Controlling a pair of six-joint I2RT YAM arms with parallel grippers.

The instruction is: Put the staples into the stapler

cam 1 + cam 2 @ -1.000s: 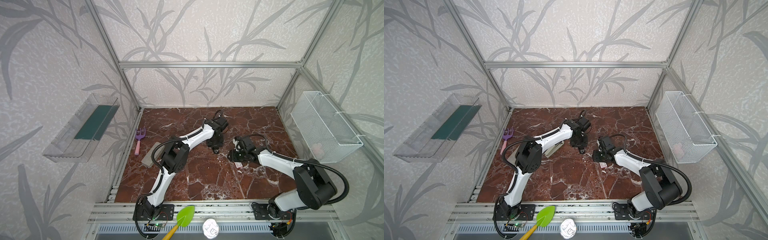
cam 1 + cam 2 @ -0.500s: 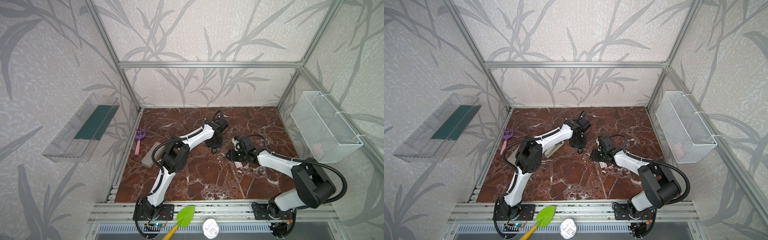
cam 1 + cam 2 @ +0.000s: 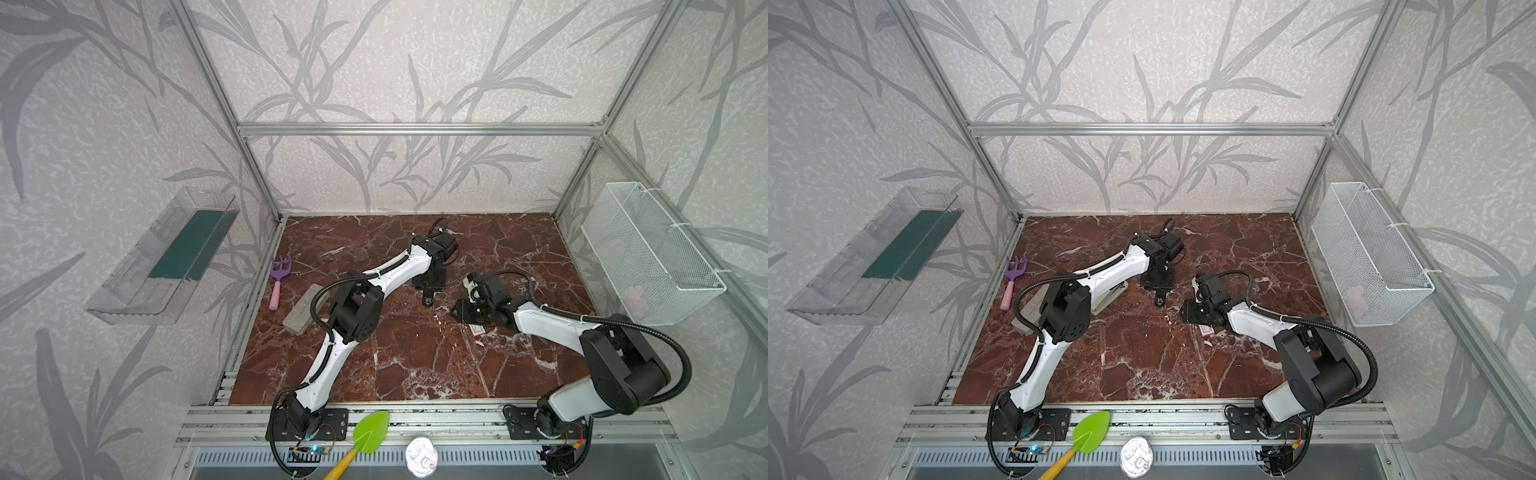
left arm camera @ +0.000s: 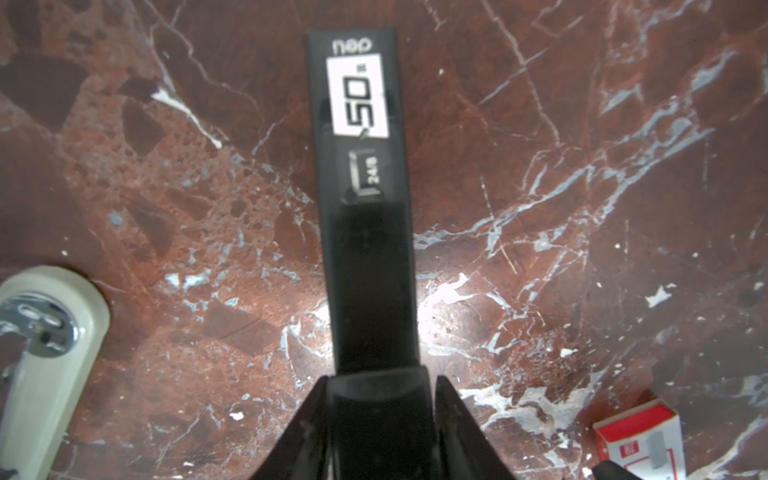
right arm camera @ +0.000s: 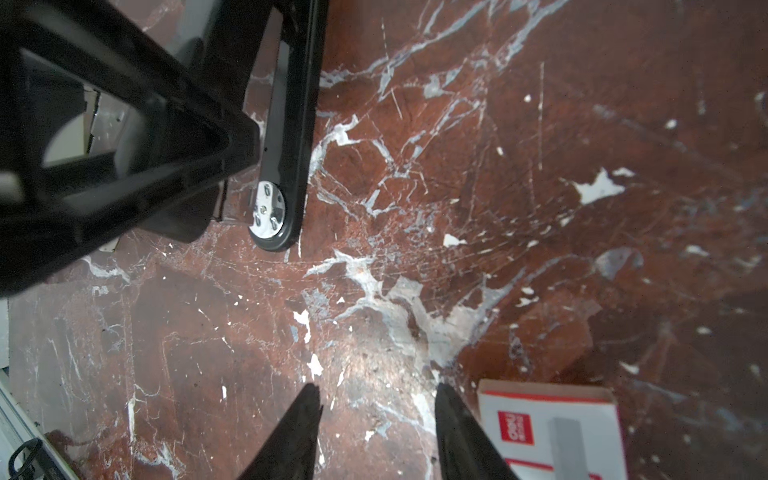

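Near the middle of the worktop (image 3: pixel 415 374), a little toward 12 o'clock in both top views, my left hand (image 4: pixel 382 376) is set over the stapler (image 4: pixel 361 249), which rests on the marble with its rounded end toward 6 o'clock. Its black body runs between my fingers (image 4: pixel 299 436): one finger meets its side, while a thin sliver of marble shows beside the other, so I cannot tell whether I truly grip it or only bracket it. My right hand (image 5: pixel 377 386) sits low at about 3 o'clock from the stapler's end, near it but not touching, fingers parted with only bare marble between them and nothing held. The staples (image 5: pixel 548 432), a grey strip in a flat white box with red marks, lie on the worktop just beside the outer face of one right finger, at about 4 o'clock from the stapler. A beige stapler (image 4: pixel 54 353) lies at 9 o'clock of the black one, near it but apart.
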